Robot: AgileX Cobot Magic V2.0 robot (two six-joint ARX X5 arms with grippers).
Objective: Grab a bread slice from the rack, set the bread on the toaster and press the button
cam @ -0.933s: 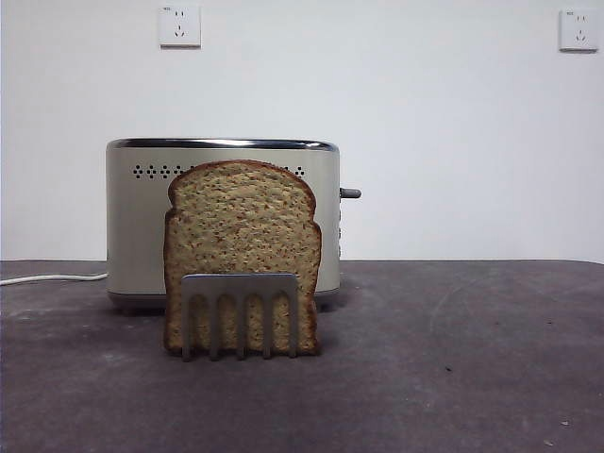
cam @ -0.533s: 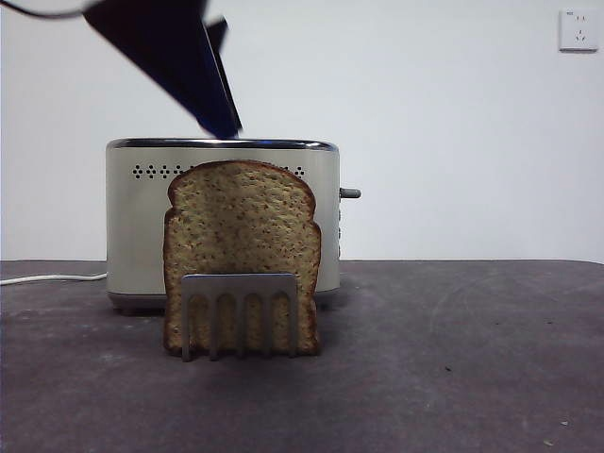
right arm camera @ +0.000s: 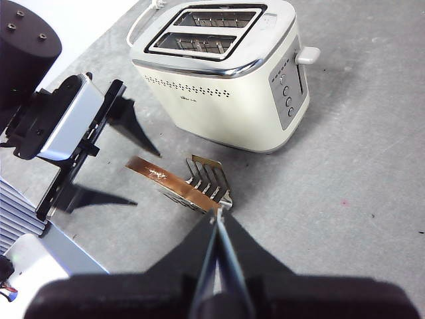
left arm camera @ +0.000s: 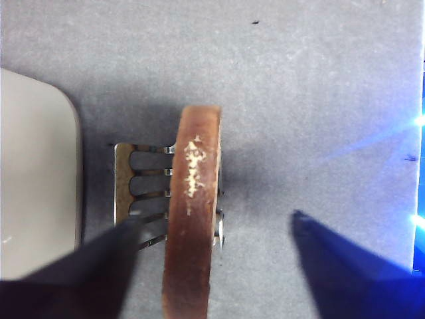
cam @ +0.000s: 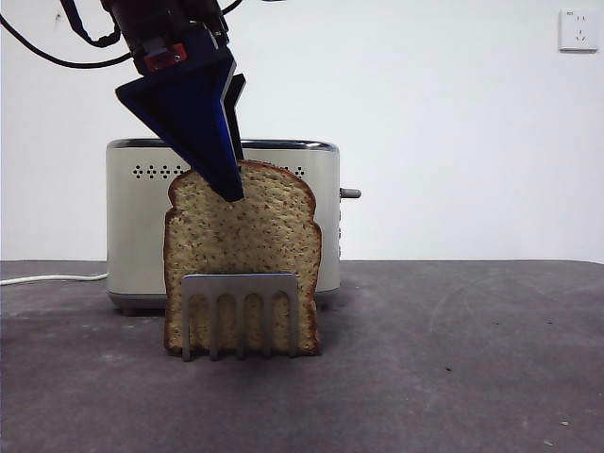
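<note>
I see the left gripper (left arm camera: 212, 266) spread wide astride the top of the slice of bread (cam: 243, 255), which stands upright in the rack (cam: 240, 311) just before the toaster (right arm camera: 226, 73). The right gripper (right arm camera: 217, 229) waits, pressed together.

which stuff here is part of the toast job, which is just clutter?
Job:
- brown speckled bread slice
- small grey metal rack
- cream-white boxy toaster
- its lever button
- left claw, open astride the slice

Clutter:
- white cable
- white wall sockets
</note>
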